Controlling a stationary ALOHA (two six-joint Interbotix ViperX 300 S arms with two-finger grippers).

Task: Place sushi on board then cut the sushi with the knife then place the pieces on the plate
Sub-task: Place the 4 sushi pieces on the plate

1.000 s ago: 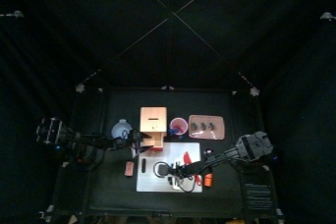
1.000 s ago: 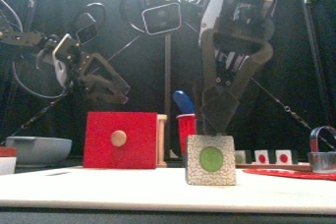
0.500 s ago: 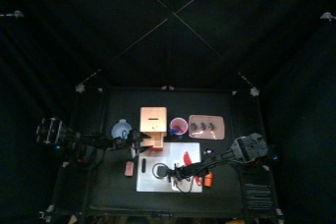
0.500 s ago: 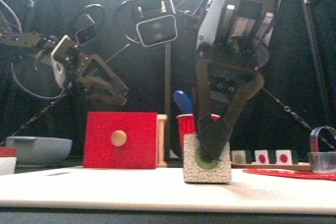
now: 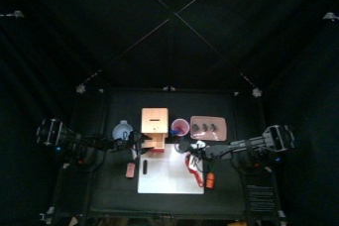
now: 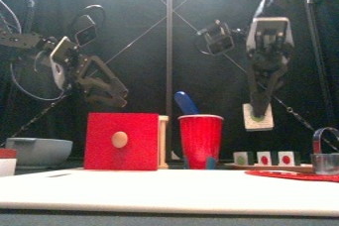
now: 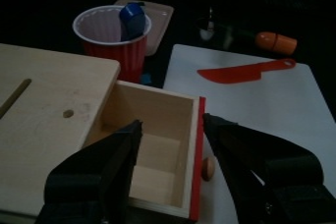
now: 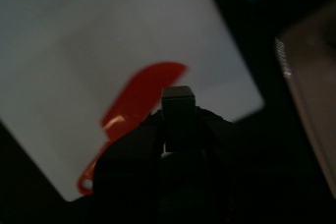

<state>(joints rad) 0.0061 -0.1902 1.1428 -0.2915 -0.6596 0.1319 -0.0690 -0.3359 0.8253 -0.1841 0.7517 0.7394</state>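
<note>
Right pincer (image 5: 196,152) clamping a sushi piece (image 6: 257,121), holding it in the air right of the red cup (image 6: 201,139), red knife (image 7: 245,71) lying on the white board (image 7: 269,115), left pincer (image 7: 170,126) hanging with jaws apart over the wooden box (image 7: 53,100) and its open drawer.

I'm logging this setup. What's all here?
board: one, white, front centre
red knife: one, on the board
cup: one, red, behind the board
blue knife: one, in the cup
box: one, pale wood, red drawer open
bowl: one, blue-grey, far left
tray: one, pink, back right
sushi pieces: three on the tray, one held
orange toy: one, beside the board's right edge
left tool: open, over the drawer
right tool: shut on a sushi piece, raised
</note>
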